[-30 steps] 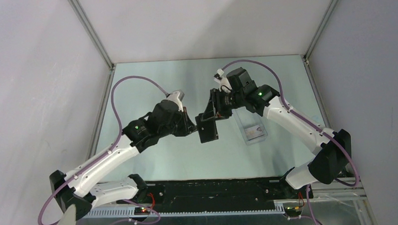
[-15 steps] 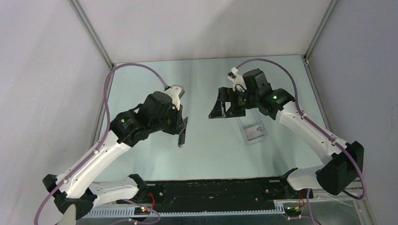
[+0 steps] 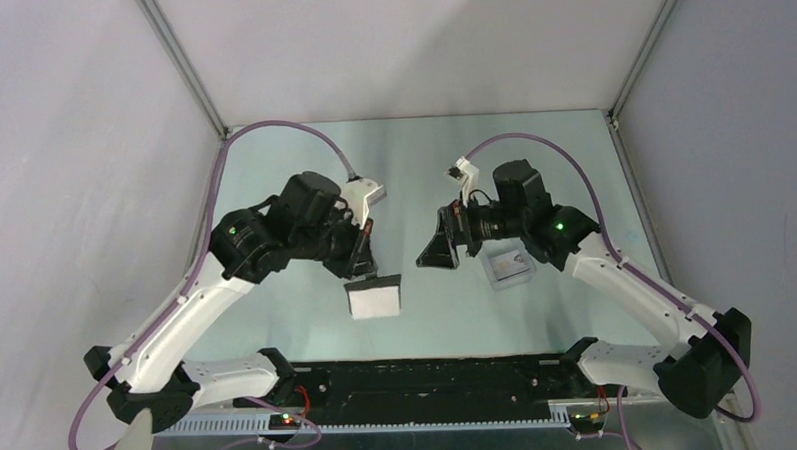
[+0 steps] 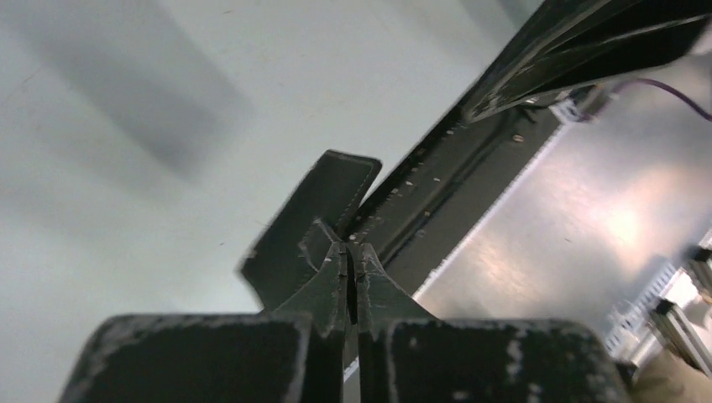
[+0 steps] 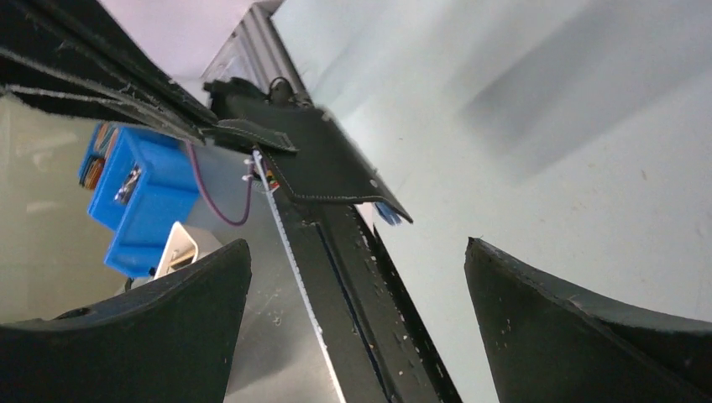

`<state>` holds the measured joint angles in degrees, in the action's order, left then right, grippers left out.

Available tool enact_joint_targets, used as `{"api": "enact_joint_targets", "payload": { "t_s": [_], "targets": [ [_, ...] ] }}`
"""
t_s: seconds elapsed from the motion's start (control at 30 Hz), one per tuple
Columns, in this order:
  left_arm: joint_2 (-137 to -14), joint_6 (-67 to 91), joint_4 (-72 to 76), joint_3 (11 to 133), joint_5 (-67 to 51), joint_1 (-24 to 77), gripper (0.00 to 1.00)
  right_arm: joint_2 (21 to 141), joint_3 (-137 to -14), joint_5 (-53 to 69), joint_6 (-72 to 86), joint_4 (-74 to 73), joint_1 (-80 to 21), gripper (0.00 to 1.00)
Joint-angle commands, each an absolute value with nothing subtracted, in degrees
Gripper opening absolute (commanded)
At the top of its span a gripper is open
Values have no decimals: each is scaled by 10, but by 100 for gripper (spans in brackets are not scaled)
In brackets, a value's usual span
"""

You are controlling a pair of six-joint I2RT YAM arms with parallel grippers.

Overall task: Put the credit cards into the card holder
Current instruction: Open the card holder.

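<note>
Pale green desk (image 3: 422, 164) filled a grey-walled booth, with a black rail (image 3: 430, 379) along its near edge where both arms were bolted.

Nearest that rail, the card holder (image 3: 374, 297) hung off the desk surface from the left tool (image 3: 361, 270). It was unfolded, and its pale inner face was turned up to the overhead camera. The left wrist view showed the left tool (image 4: 348, 252) clenched, fingers pressed together on a black stitched flap of the card holder (image 4: 315, 214). The rest of the wallet jutted out beyond the fingertips towards the rail.

Just to the right, across a clear gap, the right tool (image 3: 439, 254) stood released, its fingers spread wide and gripping nothing. It pointed towards the card holder without touching it. From the right wrist, the card holder (image 5: 323, 164) appeared beyond the right tool (image 5: 357, 252), up and left of the wide gap between its fingers (image 5: 201, 294). A sliver of blue showed at the wallet's lower edge.

Close behind the right tool, a clear box (image 3: 494, 277) sat on the desk, partly covered by the right arm. The credit cards (image 3: 512, 265) showed pale inside it, well apart from the card holder. Their number could not be made out.
</note>
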<state>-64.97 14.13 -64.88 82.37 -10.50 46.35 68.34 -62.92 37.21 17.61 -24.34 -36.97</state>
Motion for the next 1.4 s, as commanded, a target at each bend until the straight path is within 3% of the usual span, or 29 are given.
{"api": "enact_joint_targets", "payload": {
  "t_s": [0.0, 0.43, 0.57, 0.77, 0.87, 0.97, 1.0, 1.03, 1.07, 1.1, 1.17, 1.23, 1.37],
  "targets": [
    [-638, 111, -648, 876, -225, 462, 0, 653, -615, 447, 120, -160, -396, 99],
    [-638, 113, -648, 937, -282, 464, 0, 673, -615, 512, 116, -72, -479, 99],
    [-638, 116, -644, 949, -270, 464, 0, 694, -615, 524, 133, -53, -486, 93],
    [-635, 136, -617, 960, -266, 464, 0, 735, -614, 525, 190, 15, -503, 68],
    [-639, 142, -607, 959, -265, 464, 0, 742, -615, 508, 209, 38, -508, 45],
    [-636, 144, -604, 956, -248, 464, 0, 734, -629, 460, 203, -4, -507, 12],
    [-634, 147, -603, 953, -238, 464, 2, 731, -631, 454, 201, -15, -507, 8],
    [-629, 152, -602, 951, -211, 463, 15, 725, -634, 441, 199, -30, -503, 0],
    [-626, 156, -601, 944, -196, 462, 24, 722, -635, 437, 201, -35, -500, 0],
    [-618, 160, -599, 939, -162, 462, 46, 715, -636, 438, 206, -39, -492, 0],
    [-604, 181, -590, 922, -123, 458, 70, 705, -637, 440, 219, -44, -475, 0],
    [-588, 198, -577, 899, -106, 450, 81, 695, -636, 454, 231, -45, -455, 0],
    [-553, 227, -545, 846, -105, 423, 85, 678, -637, 483, 245, -61, -414, 0]
  ]
}}
